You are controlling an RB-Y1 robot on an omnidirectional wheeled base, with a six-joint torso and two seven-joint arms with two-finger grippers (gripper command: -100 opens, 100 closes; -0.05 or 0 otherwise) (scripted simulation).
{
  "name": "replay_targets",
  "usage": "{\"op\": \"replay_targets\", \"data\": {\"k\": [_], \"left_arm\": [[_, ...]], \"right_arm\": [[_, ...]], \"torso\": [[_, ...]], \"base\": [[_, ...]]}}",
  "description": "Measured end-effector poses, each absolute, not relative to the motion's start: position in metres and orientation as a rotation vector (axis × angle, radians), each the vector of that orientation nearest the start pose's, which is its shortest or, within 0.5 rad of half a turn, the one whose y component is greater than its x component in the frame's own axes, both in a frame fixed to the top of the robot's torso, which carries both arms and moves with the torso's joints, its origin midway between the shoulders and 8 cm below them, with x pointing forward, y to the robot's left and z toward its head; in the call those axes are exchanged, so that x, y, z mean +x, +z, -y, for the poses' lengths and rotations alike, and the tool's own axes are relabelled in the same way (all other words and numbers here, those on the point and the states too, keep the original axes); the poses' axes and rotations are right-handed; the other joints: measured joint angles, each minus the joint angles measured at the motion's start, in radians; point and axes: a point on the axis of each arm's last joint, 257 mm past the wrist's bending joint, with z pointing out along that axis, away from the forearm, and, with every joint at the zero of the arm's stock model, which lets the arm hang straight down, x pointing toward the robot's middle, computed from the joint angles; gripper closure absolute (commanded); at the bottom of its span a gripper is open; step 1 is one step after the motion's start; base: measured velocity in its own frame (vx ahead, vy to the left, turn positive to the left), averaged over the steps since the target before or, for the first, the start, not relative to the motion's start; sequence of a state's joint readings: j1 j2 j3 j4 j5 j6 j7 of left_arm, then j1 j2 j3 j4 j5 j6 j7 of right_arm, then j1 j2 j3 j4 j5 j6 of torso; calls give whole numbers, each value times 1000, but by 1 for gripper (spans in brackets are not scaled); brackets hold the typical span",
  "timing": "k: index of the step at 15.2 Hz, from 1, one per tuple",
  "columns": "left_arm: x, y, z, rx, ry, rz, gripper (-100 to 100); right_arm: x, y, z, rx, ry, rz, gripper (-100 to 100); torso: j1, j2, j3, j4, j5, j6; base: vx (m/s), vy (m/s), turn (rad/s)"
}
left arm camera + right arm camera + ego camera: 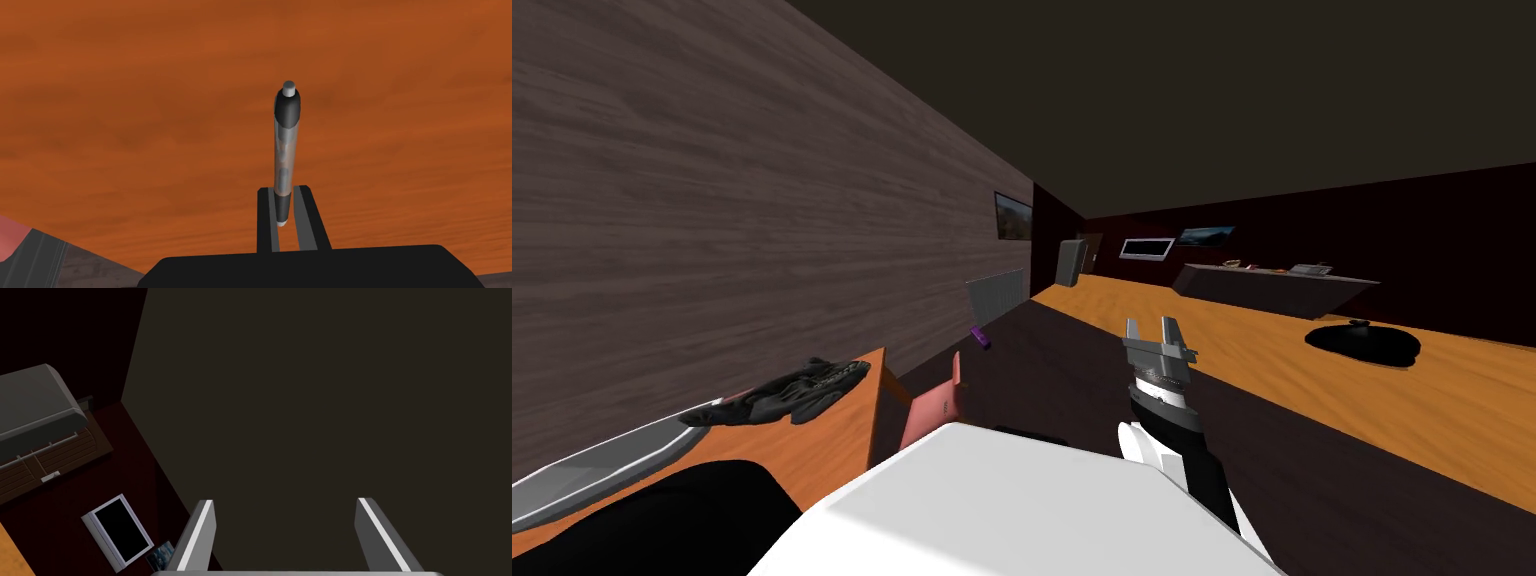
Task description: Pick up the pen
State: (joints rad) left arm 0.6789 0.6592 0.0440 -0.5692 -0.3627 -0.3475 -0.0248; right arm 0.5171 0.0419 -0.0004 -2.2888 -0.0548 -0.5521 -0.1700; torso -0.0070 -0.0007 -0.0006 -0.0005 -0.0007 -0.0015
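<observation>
Orange wood surface (125, 115) beyond my left gripper (284, 192), clamped on one pen (286, 145); right gripper (1151, 324) fingers apart.

A plank wall (712, 180) is seen beside an orange desk (832, 440); the floor (1412, 400) is laid dark nearby and orange farther off

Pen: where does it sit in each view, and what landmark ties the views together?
Head view: pen not made out; orange desk top lower left.
Left wrist view: pen centre, its lower end between the left gripper fingers, over that desk top.
Right wrist view: not in it.
Landmark: the desk top.
</observation>
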Motion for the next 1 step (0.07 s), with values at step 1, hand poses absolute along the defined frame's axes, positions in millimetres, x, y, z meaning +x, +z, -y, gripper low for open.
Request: {"op": "replay_targets", "data": {"k": [1], "left_arm": [[-139,-523,-644,-1243,406,-2400,100]], "right_arm": [[330,33,291,739,1494,-457,0]], "torso": [[-1,-1,-1,0,0,1]], "base": [[45,-48,26]]}}
